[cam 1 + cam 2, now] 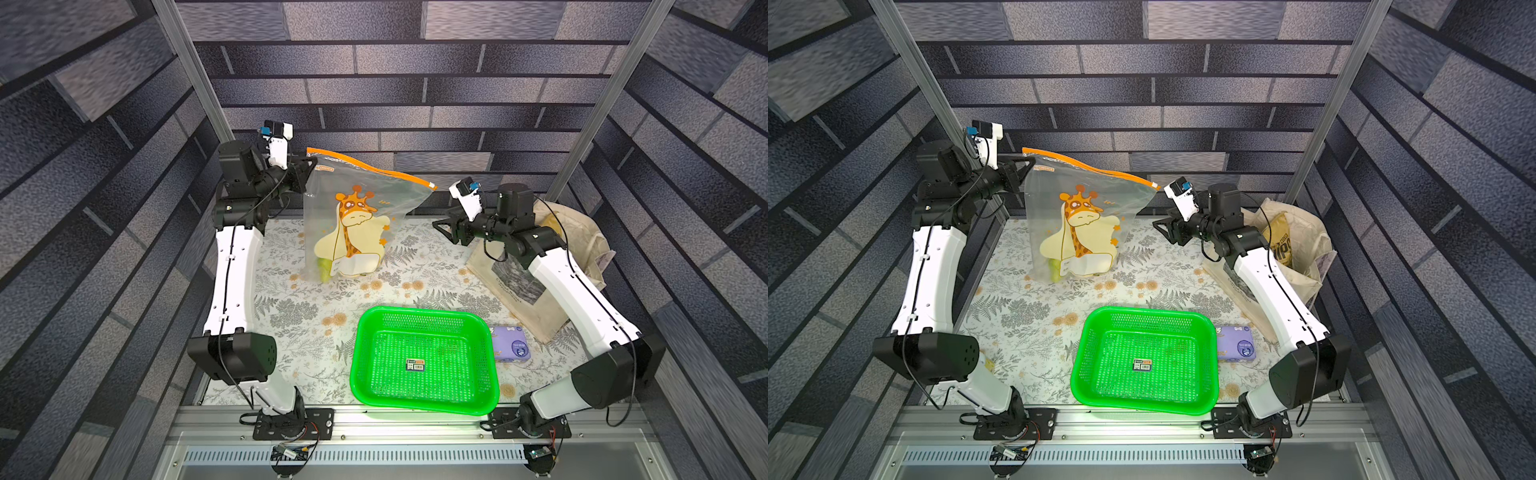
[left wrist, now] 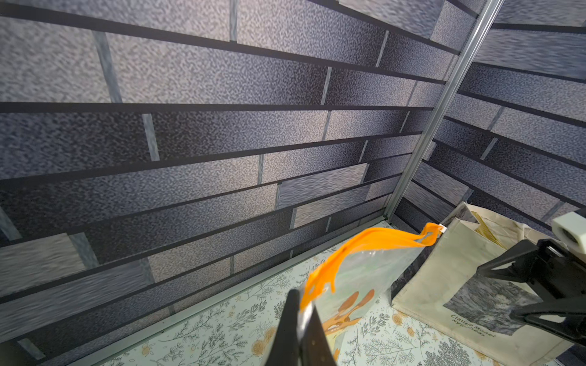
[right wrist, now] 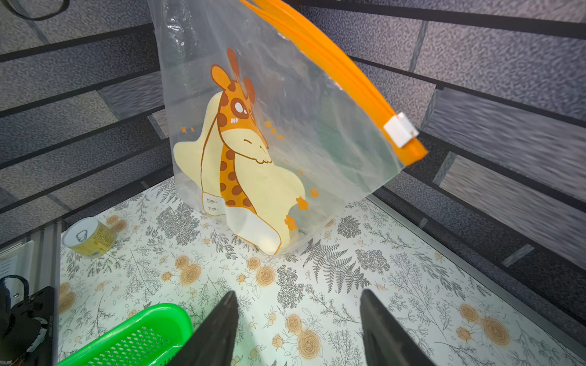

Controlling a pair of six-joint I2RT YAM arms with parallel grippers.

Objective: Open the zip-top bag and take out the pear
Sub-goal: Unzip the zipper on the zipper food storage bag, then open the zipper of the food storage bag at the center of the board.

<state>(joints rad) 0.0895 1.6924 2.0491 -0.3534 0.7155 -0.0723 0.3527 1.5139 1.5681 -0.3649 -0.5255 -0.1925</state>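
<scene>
The left arm reaches up at the far left, its left end effector [image 1: 309,164] clamped on the top corner of the zip-top bag [image 1: 353,208]. The bag hangs from that grip, its bottom above the floral tabletop [image 1: 291,332] and the green pear [image 1: 324,266] low inside. The right arm is bent low, pointing at the bag; the right end effector [image 3: 298,292] is open and empty, short of the white slider [image 1: 432,185] at the end of the orange zip strip [image 1: 374,166]. A green basket [image 1: 422,311] lies in front, a purple tissue pack [image 1: 509,343] beside it, and a cream tote bag [image 1: 582,232] behind the right arm.
</scene>
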